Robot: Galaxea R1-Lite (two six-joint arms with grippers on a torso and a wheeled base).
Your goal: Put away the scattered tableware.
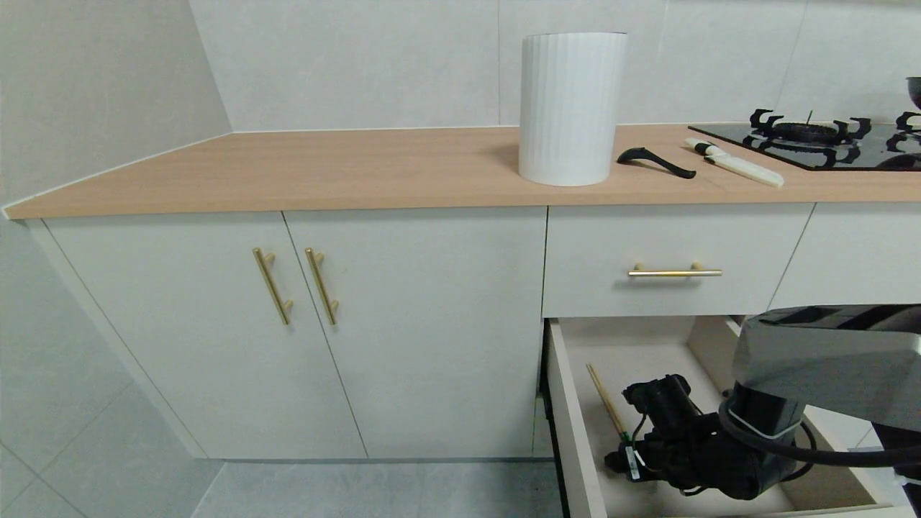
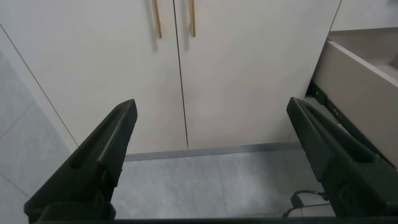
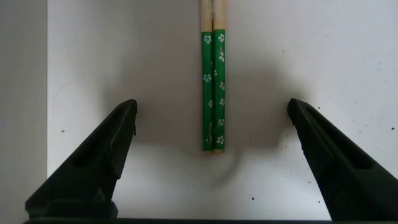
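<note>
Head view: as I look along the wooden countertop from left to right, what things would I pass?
white ribbed container → black utensil → white knife → gas hob

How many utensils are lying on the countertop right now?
2: a black spoon beside the white canister, a white knife by the stove; the canister could hide others.

Faces two pale cupboard doors (image 2: pixel 249 74) with the left gripper (image 2: pixel 211 107) spread wide, dark fingers (image 2: pixel 106 155) well apart. Looks onto upright gold handles (image 2: pixel 157 18) flanking the seam between the doors, a grey plinth (image 2: pixel 211 151) beneath, and grey floor tiles (image 2: pixel 205 186). Catches the pulled-out drawer (image 2: pixel 360 81) just beside the doors.
</note>
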